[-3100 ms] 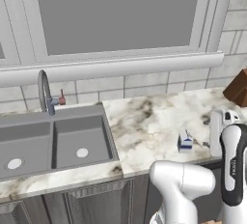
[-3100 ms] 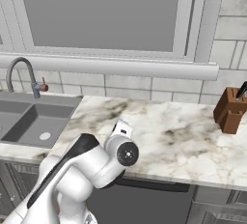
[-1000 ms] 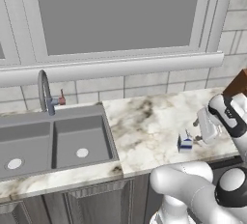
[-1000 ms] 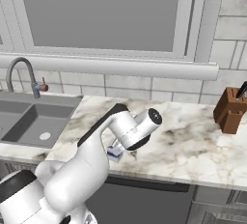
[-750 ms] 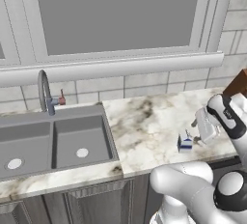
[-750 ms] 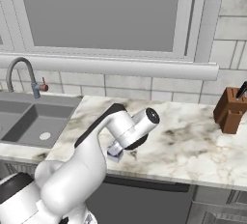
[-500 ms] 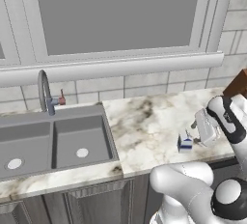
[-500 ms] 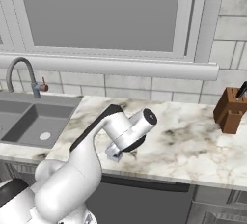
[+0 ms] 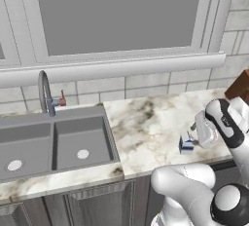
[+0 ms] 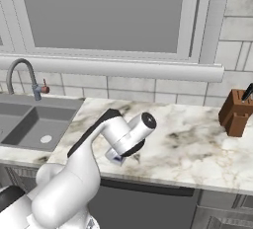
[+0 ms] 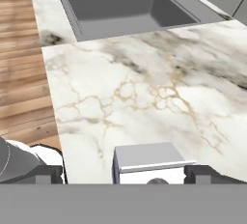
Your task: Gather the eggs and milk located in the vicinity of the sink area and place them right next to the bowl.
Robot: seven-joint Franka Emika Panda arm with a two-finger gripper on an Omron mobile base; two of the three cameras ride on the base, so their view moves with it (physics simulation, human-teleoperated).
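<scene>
The milk [image 9: 186,143] stood upright near the front edge of the marble counter [image 9: 146,127], well to the right of the sink area [image 9: 53,144]. The gripper [image 11: 124,175] hung low over the milk with its jaws spread wide, one dark finger tip on either side of the carton's white gabled top and neither seen pressing it. Farther back, left of the milk, lay the sink area's two grey basins and curved faucet [image 9: 46,92] with its red lever; a brown knife block [image 10: 235,112] sat well to the milk's right, near the tiled wall.
</scene>
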